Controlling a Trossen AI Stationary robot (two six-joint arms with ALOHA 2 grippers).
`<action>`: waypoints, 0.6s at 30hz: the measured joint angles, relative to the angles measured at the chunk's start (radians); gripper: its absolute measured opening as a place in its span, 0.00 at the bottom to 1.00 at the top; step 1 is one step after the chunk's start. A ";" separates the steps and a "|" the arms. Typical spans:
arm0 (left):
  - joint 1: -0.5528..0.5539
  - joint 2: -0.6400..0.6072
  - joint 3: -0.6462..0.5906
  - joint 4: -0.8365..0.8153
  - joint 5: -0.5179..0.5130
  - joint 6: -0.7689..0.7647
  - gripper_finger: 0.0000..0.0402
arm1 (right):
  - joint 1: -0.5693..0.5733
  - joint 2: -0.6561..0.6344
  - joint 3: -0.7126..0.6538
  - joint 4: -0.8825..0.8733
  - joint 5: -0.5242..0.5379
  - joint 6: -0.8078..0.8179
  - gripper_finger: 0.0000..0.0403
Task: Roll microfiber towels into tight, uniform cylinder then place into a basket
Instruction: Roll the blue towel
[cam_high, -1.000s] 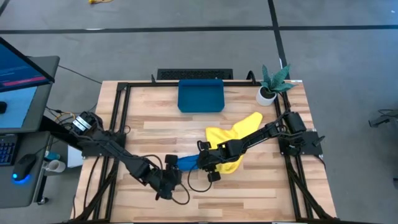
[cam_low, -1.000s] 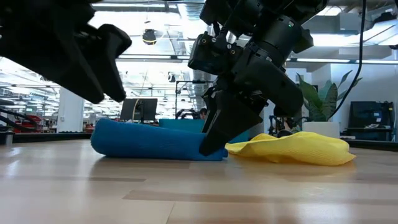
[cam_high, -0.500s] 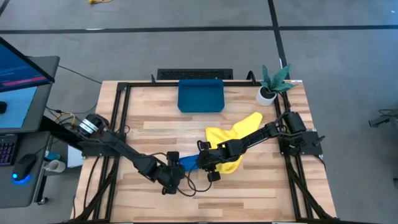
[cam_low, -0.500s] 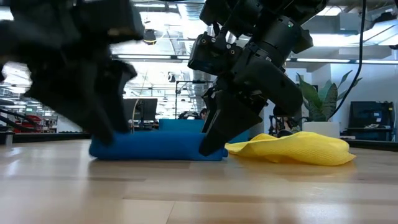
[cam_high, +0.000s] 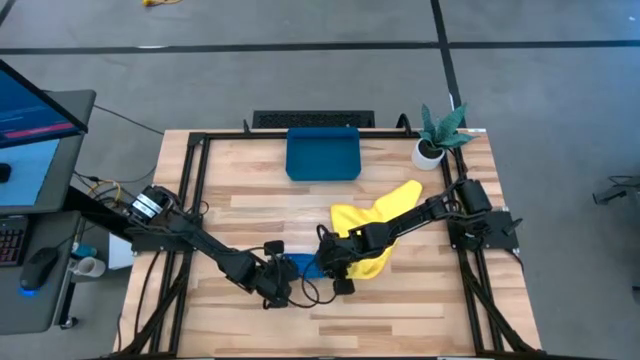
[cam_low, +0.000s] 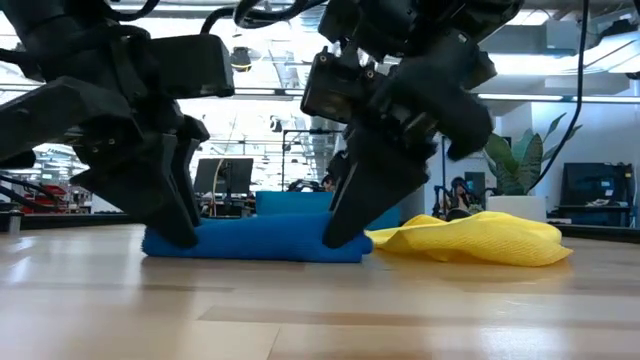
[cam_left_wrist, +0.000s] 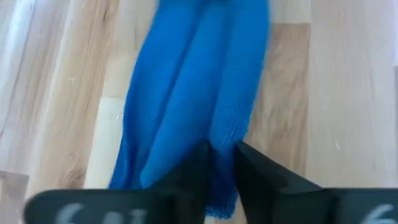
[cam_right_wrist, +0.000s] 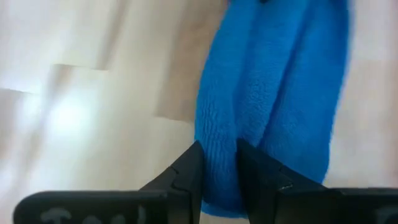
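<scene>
A: Status? Where's the medium-blue microfiber towel (cam_high: 301, 266)?

B: Lower middle of the high view, lying on the light wooden slatted bench (cam_high: 420, 300) as a short fat strip. In the low view it's a low bundle, centre frame (cam_low: 255, 238). Looks only loosely folded, not rolled yet; both wrist views show lengthwise folds, not a tight cylinder.

A: Grippers?

B: One at each end. Left gripper (cam_high: 281, 290) at the strip's left end, fingers (cam_left_wrist: 255, 180) drawn narrow with a ridge of blue cloth (cam_left_wrist: 199, 112) pinched between them. Right gripper (cam_high: 324, 268) at the right end, same story: fingers (cam_right_wrist: 186, 171) narrow, nipping a fold of the towel (cam_right_wrist: 273, 106).

A: So which step?

B: My read: still on the rolling, no lift yet. Next move needs both arms to keep working the towel on the bench to roll it up. Then carry up-frame to the shallow dark-blue plastic tray (cam_high: 323, 153) at the bench's top middle edge, well apart from the towel.

A: Second towel?

B: Bright yellow microfiber towel (cam_high: 385, 203), crumpled and unrolled, just right of the blue one, partly under the right arm. Not started.

A: Anything else around?

B: Small white pot with a green plant (cam_high: 436, 136) at upper right of the bench, near the tray. Monitor (cam_high: 30, 125) off the left edge. Grey floor around. Low view shows an open workshop with ceiling lights behind.
</scene>
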 joint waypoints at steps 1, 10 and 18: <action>0.000 0.000 0.002 0.005 0.007 -0.002 0.11 | 0.000 0.000 0.000 0.000 -0.031 0.023 0.28; 0.005 0.000 0.047 0.064 0.306 -0.200 0.03 | 0.002 0.006 -0.005 -0.008 -0.316 0.129 0.26; 0.017 -0.001 0.046 0.097 0.431 -0.314 0.02 | -0.004 0.006 -0.005 -0.001 -0.319 0.240 0.19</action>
